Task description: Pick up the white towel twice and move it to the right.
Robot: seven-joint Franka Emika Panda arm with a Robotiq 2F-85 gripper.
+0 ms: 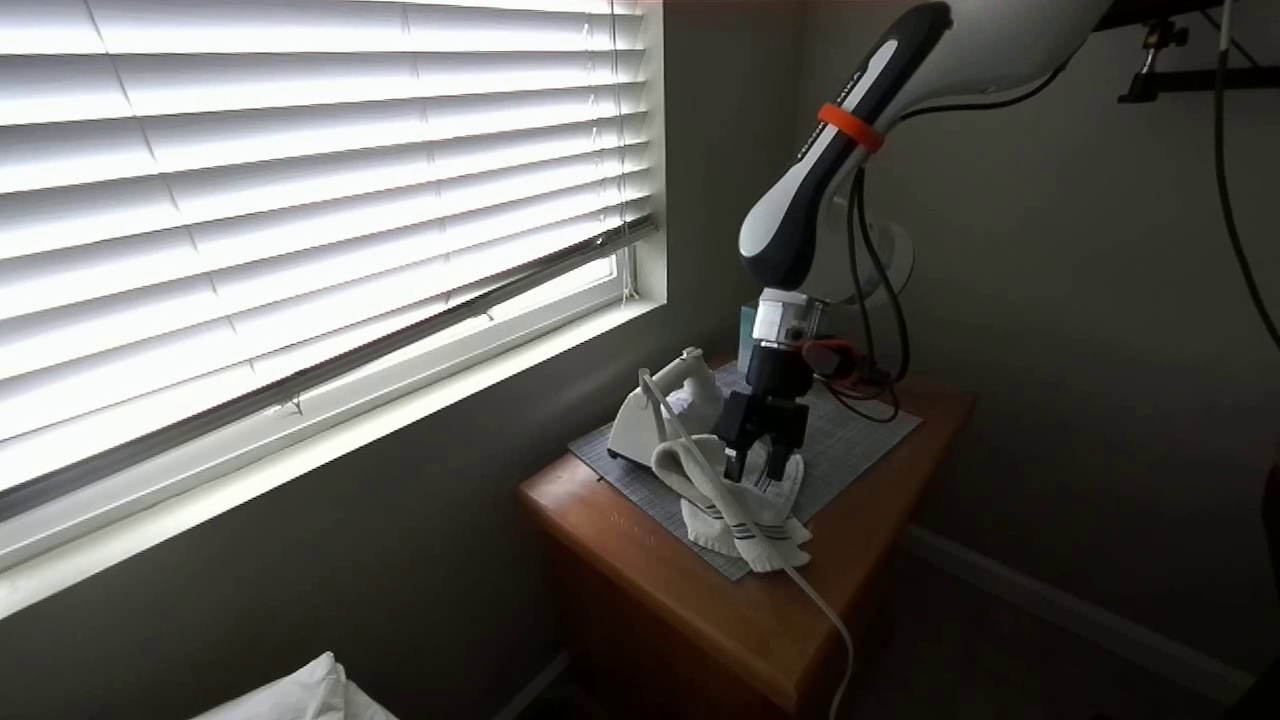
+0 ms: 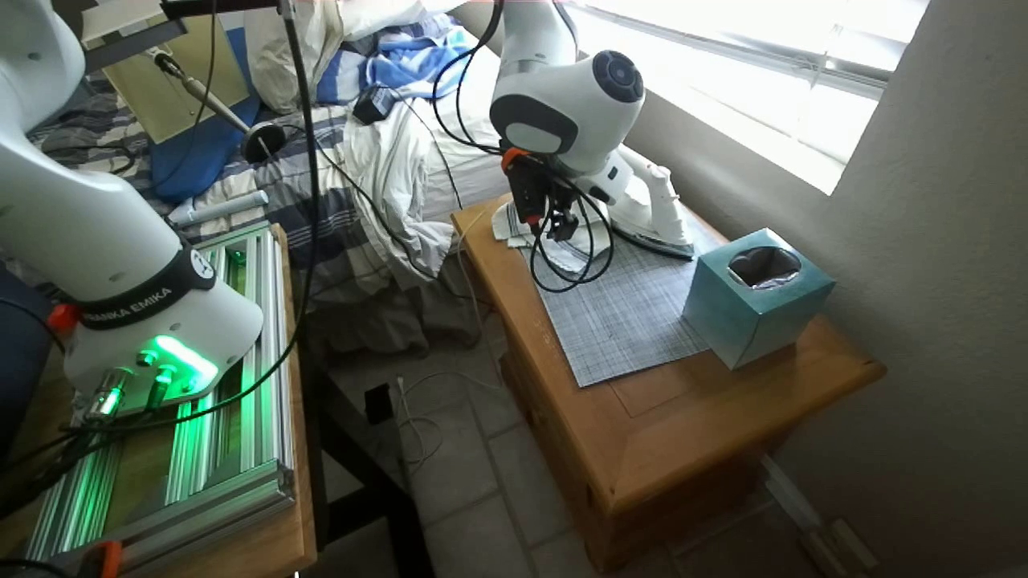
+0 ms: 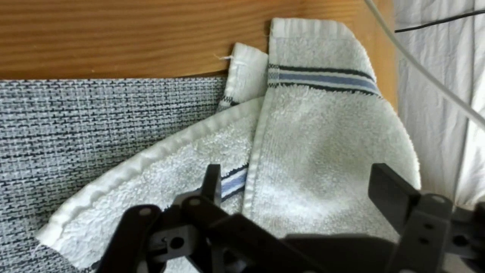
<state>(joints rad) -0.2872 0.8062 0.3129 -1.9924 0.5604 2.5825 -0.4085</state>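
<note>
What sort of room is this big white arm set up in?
Most likely a bedroom in someone's home: there's a rumpled bed, a small wooden table close by, and slatted window blinds.

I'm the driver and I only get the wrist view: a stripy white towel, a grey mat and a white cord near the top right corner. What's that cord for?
Observer: It leads to a white clothes iron.
Operator: Whoa! Is that far from the white towel?
Observer: No, it sits close beside it, on the grey mat.
Operator: My picture cuts the mat off. What's down at the end away from the towel?
Observer: A teal tissue box, by one corner.
</note>
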